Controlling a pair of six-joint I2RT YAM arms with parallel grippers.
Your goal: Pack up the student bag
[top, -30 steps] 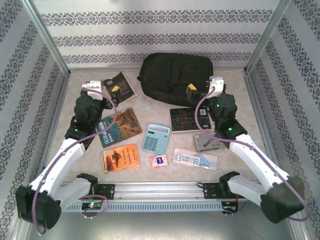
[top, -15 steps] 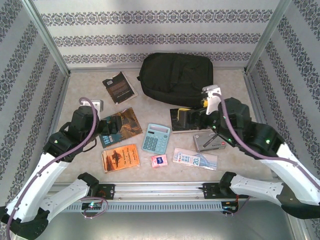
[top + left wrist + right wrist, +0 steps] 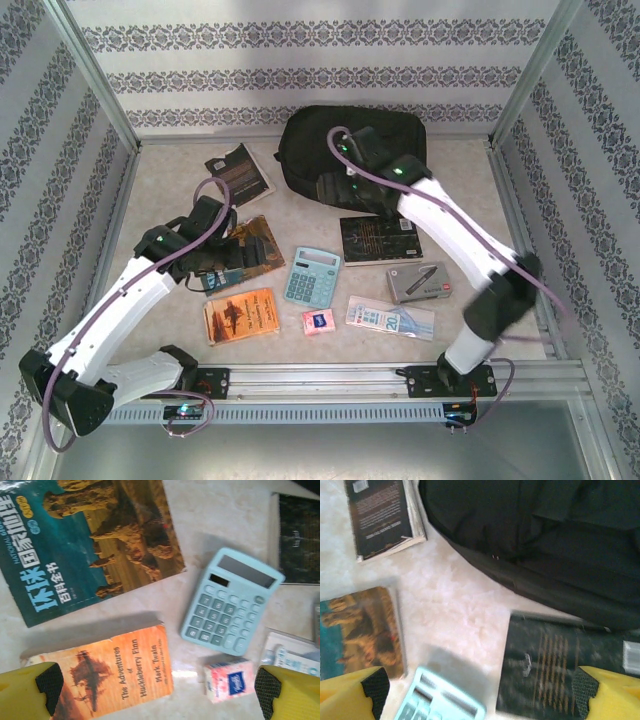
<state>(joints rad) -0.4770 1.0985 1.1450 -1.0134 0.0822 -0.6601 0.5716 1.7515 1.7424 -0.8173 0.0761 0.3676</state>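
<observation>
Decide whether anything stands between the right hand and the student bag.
Nothing visible does. The right hand, open, hangs by the near edge of the student bag. The bag, bare table, the calculator and some books lie below it.

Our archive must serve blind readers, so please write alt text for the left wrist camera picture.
The left gripper hangs open above a pale table, its yellow fingers at both lower corners. Below it lie an orange Huckleberry Finn paperback, a teal book with Chinese title, a light blue calculator and a small pink packet.
</observation>
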